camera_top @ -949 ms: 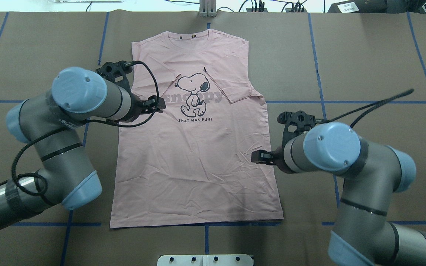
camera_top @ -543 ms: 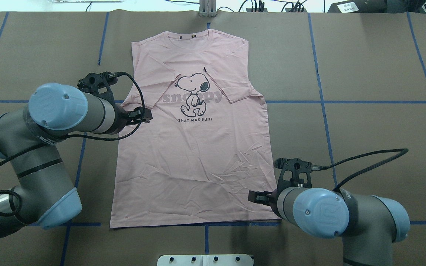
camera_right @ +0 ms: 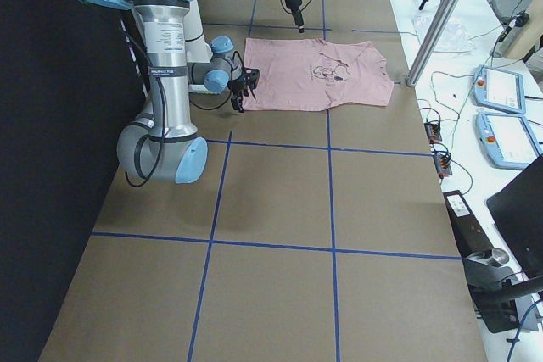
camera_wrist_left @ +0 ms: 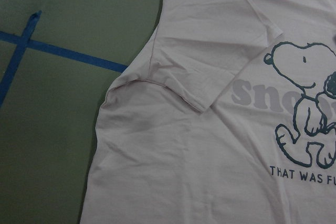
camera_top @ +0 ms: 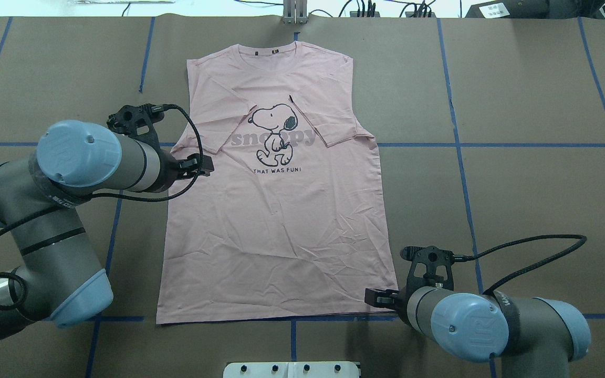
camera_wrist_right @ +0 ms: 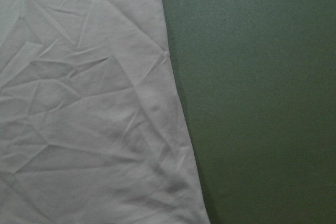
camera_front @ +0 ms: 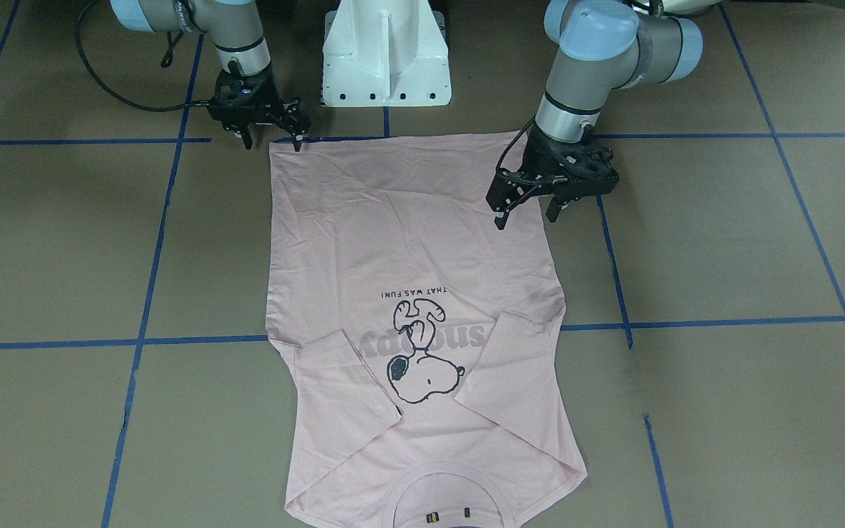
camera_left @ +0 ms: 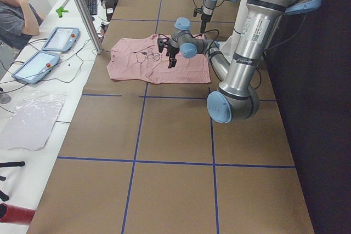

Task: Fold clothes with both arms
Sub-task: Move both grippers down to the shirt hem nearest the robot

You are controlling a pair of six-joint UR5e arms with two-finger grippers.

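Observation:
The pale pink T-shirt (camera_top: 281, 236) lies flat and print up on the brown table, collar at the far side, both sleeves folded inward. It also shows in the front view (camera_front: 393, 242). My left gripper (camera_top: 202, 165) hangs open and empty above the shirt's left side edge, below the folded sleeve; the front view (camera_front: 525, 216) shows its fingers spread. My right gripper (camera_top: 376, 299) is open and empty at the shirt's near right hem corner, fingers spread in the front view (camera_front: 272, 141). The left wrist view shows the folded sleeve (camera_wrist_left: 194, 77) and dog print. The right wrist view shows the shirt's wrinkled side edge (camera_wrist_right: 79, 103).
Blue tape lines (camera_top: 460, 157) grid the brown table cover. The white pedestal base (camera_front: 386, 51) stands just behind the hem. A metal post (camera_top: 294, 13) stands at the far edge. An operator (camera_left: 16, 9) and tablets (camera_left: 60, 38) are beyond the far side.
My left gripper has drawn back left, from over the print's edge to the shirt's left side. My right gripper has moved down the shirt's right edge to the near hem corner.

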